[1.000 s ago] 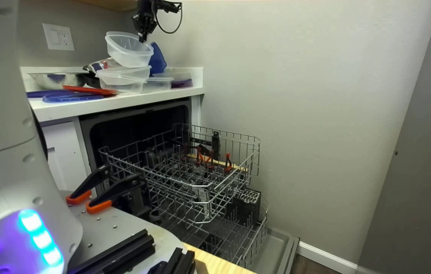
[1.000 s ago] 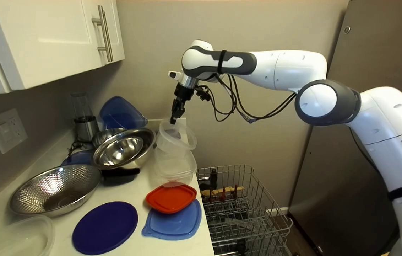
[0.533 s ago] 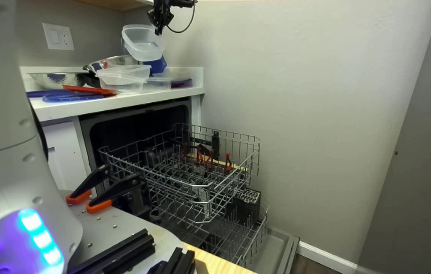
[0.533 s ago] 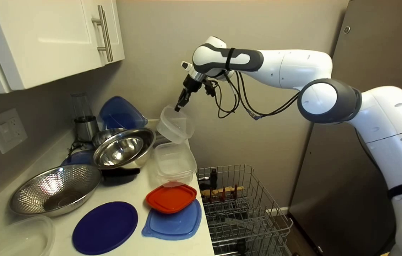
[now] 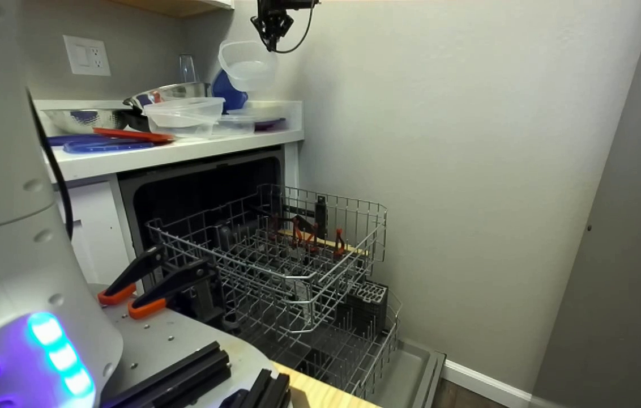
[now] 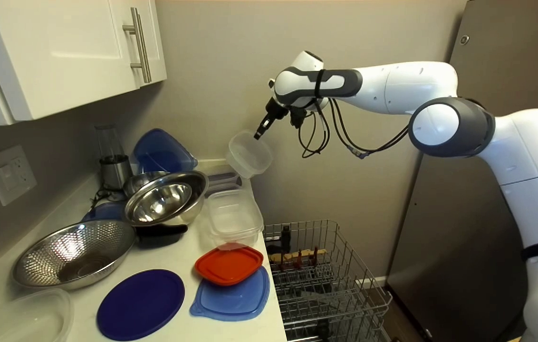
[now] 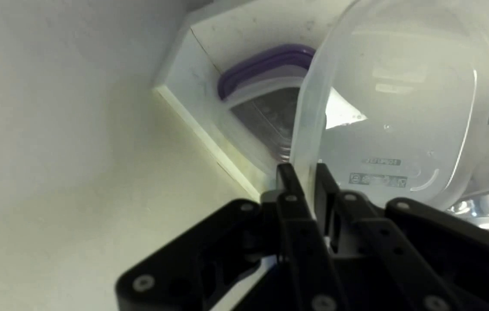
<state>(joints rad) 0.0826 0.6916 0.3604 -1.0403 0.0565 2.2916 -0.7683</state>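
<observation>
A robot's black claw (image 7: 305, 175) pinches the wall of a clear plastic container (image 6: 250, 156) from inside and outside, near the rim, and holds it tilted in the air above the far end of a white counter (image 6: 221, 332), close to a plain grey wall (image 5: 456, 141). The container appears empty and thin-walled: probably light, a little flexible, smooth enough to slip or swivel in so narrow a pinch, and unlikely to shatter. Its rim and upper side seem the natural place to hold.

On the counter sit a stack of clear containers (image 6: 233, 216), a red lid (image 6: 229, 266) overlapping a light blue lid (image 6: 235, 304), a round dark blue lid (image 6: 140, 304), a metal colander (image 6: 107, 232) and nested steel bowls (image 6: 193, 205). A white cabinet (image 6: 69, 57) hangs overhead. Lower down, wire dishwasher racks (image 5: 300, 277) stand pulled out; a tall grey metal door (image 6: 440, 228) rises at the right in both exterior views.
</observation>
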